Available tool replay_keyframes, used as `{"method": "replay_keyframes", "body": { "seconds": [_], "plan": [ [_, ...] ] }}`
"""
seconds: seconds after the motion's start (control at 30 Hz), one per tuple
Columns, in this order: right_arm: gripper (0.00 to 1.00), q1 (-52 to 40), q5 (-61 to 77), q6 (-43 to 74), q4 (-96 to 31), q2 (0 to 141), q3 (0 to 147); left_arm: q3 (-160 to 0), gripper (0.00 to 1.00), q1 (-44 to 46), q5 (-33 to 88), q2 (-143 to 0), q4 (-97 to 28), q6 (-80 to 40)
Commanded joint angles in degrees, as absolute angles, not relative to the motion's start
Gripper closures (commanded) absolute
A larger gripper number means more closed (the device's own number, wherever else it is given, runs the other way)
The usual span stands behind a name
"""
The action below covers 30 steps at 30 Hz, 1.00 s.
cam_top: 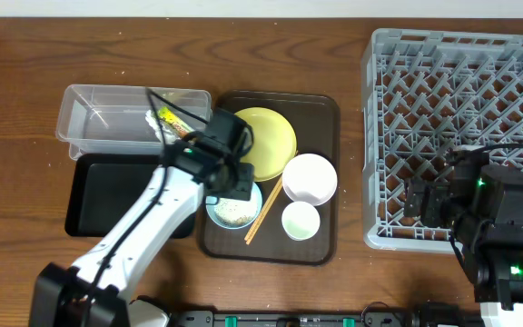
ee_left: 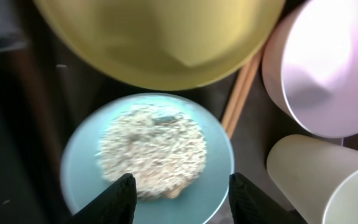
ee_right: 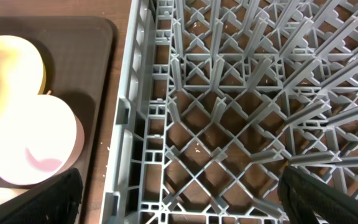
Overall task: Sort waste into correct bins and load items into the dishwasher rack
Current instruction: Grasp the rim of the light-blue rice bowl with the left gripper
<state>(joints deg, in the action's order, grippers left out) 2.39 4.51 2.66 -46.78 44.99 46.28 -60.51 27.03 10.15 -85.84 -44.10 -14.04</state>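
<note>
The left gripper [ee_left: 182, 199] hangs directly over the blue bowl [ee_left: 73, 168], its two dark fingers part open with nothing between them, framing the near edge of the rice crumbs [ee_left: 151, 149] heaped in the bowl. The step in hand looks like picking up the chopsticks. That calls for dropping lower and closing on the sticks, not on the food, and lifting clear of the bowl just beside them. Around it on the brown tray [cam_top: 320, 109] sit the yellow plate [ee_left: 160, 37], white bowl [ee_left: 322, 68] and cup [ee_left: 322, 180]. Only the overhead view shows the bins to the left: the clear tub [cam_top: 89, 109], holding the wrapper [cam_top: 166, 118], and the black tray [cam_top: 107, 195] next to it. Farthest off, the right gripper [ee_right: 179, 199] hovers spread and empty over the bare rack [ee_right: 229, 93].
</note>
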Motion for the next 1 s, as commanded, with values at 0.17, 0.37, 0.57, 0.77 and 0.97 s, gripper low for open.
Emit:
{"method": "replay_keyframes", "body": {
  "seconds": [0.17, 0.37, 0.57, 0.77, 0.97],
  "plan": [
    [0.01, 2.28, 4.99, 3.18, -47.07, 44.91, 47.57, -60.01, 0.5, 32.99, 9.82, -92.92, -41.85, -15.4],
    [0.01, 2.28, 4.97, 3.18, -47.09, 44.91, 47.57, -60.01, 0.49, 35.0, 9.85, -97.6, -41.87, -15.4],
    [0.01, 2.28, 4.99, 3.18, -47.16, 44.91, 47.57, -60.01, 0.58, 35.51, 9.82, -99.98, -41.85, -15.38],
    [0.01, 2.28, 4.99, 3.18, -47.18, 44.91, 47.57, -60.01, 0.78, 35.51, 9.85, -99.98, -41.08, -15.38],
    [0.01, 2.28, 4.99, 3.18, -47.16, 44.91, 47.57, -60.01, 0.92, 35.51, 9.85, -99.98, -41.08, -15.38]
  ]
}}
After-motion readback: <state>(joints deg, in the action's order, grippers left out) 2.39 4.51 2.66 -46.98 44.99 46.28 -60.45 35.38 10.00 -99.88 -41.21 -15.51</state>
